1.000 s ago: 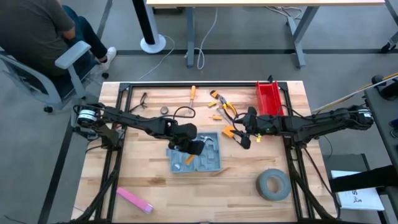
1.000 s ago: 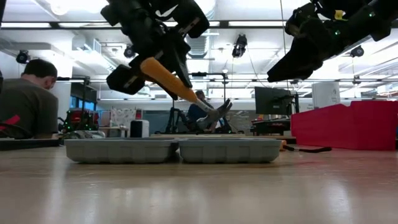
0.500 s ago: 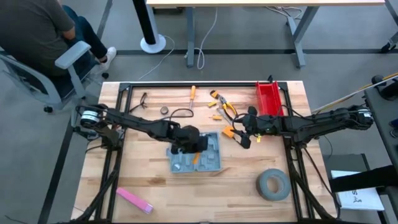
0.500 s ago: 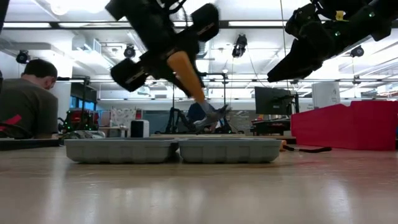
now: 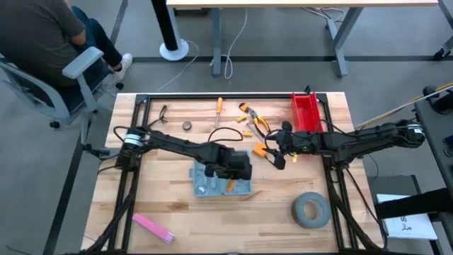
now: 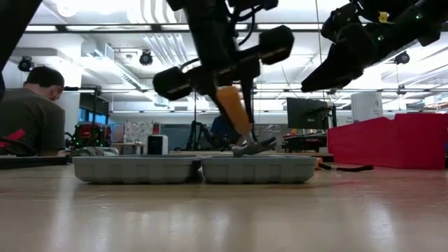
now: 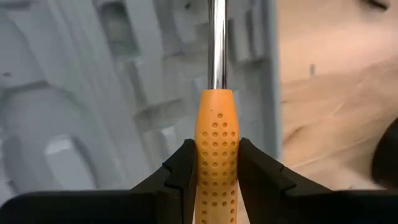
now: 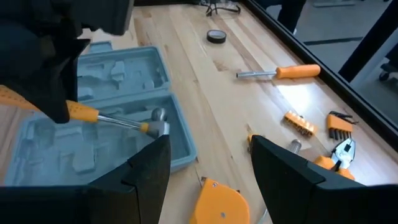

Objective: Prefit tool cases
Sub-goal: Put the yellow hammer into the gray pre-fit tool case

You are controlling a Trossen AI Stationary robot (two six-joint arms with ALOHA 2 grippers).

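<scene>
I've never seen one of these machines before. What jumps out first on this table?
The left claw grips an orange-handled hammer and holds its metal head down over the open blue-grey tool case in the middle of the table. The right claw hangs open above the loose tools beside it, near an orange tape measure. Behind that stands a bright red bin, and a grey tape roll lies at the near right.
</scene>
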